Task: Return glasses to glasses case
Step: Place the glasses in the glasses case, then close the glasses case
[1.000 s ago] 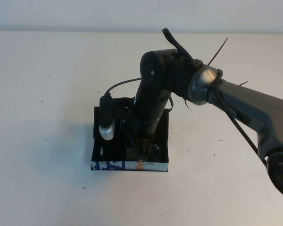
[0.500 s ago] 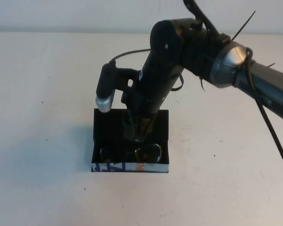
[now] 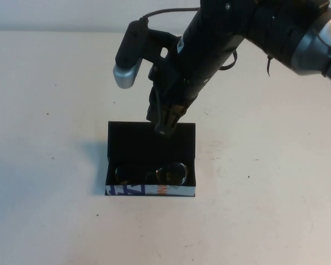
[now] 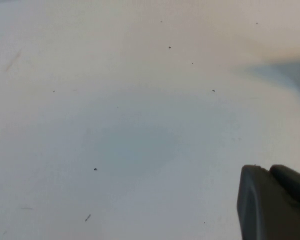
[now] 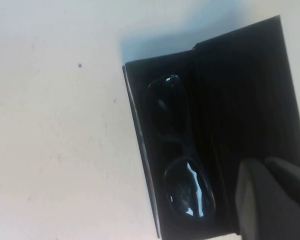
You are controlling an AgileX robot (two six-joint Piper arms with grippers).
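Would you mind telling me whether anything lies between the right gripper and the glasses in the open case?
Nothing visible does. The right gripper, shut, hangs over the raised lid of the glasses case; the glasses lie uncovered in the case's front compartment. The left gripper is over bare table, away from them.

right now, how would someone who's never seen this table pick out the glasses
On the pale table, find the open black glasses case with a white, blue and orange printed front, below the shut right gripper. The glasses lie inside it along that printed front: dark thick-rimmed frames whose shiny lenses stand out against the matte black lining. The left gripper hangs over bare table.
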